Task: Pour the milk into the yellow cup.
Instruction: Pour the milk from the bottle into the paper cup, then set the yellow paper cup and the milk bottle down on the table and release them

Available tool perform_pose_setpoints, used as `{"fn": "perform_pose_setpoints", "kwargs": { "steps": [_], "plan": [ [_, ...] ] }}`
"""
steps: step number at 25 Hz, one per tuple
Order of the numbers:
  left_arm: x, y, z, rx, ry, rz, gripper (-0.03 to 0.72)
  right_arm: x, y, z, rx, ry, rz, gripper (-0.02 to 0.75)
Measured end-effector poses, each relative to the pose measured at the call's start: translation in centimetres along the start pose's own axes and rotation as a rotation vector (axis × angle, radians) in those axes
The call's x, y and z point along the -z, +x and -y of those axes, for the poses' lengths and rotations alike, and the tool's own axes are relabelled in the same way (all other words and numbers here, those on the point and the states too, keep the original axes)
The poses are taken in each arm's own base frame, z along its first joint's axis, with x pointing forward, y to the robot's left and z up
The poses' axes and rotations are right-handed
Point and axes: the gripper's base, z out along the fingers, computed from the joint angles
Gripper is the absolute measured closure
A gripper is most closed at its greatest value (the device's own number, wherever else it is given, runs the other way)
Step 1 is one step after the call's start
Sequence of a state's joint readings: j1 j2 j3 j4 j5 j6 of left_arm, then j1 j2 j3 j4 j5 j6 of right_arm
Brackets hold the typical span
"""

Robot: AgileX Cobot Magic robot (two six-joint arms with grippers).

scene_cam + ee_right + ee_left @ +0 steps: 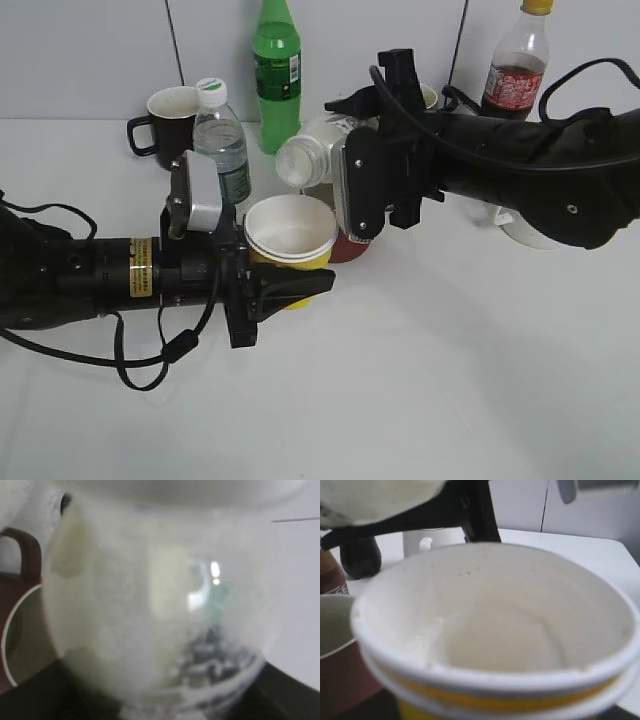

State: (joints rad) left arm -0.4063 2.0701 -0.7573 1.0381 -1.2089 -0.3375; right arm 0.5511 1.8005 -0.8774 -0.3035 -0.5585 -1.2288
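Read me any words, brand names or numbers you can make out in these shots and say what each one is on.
Only the letters "FEE" can be read, on the brown bottle at the left edge of the left wrist view.
Green bottle: label print too small.
Water bottle: label blurred.
Cola bottle: red label with white lettering, mostly unreadable.
Left arm's yellow sticker: print too small.
Milk bottle: label blurred in the right wrist view.
Yellow cup: no print visible.

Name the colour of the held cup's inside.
White inside the yellow cup, best in the left wrist view.

The white table [420, 380] carries a dark mug [168, 120], a water bottle [222, 140] and a green soda bottle [276, 75] behind the left claw [305, 285]; a cola bottle [520, 65] stands beyond the right arm.
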Motion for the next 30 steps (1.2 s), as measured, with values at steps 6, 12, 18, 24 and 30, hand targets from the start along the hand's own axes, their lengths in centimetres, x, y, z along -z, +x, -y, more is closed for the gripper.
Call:
{"fn": "perform_pose_setpoints", "kwargs": {
  "steps": [6,12,18,24,30],
  "plan": [
    [0.0,-0.1,-0.3,0.014,-0.036,0.013,0.333,0.0,0.0,0.0,-0.204,0.004,-0.002,0.303],
    [0.9,-0.1,-1.6,0.037,-0.114,0.028,0.333,0.0,0.3,0.3,-0.560,0.046,-0.027,0.303],
    [3.5,-0.2,-3.7,0.050,-0.220,0.039,0.334,0.1,1.3,0.6,-0.930,0.107,-0.066,0.303],
    [7.0,0.2,-4.9,0.087,-0.334,0.037,0.335,1.6,4.1,-0.7,-1.259,0.196,-0.091,0.303],
    [7.8,0.6,-5.2,0.112,-0.376,0.034,0.335,4.6,7.5,-3.8,-1.442,0.231,-0.161,0.303]
  ]
}}
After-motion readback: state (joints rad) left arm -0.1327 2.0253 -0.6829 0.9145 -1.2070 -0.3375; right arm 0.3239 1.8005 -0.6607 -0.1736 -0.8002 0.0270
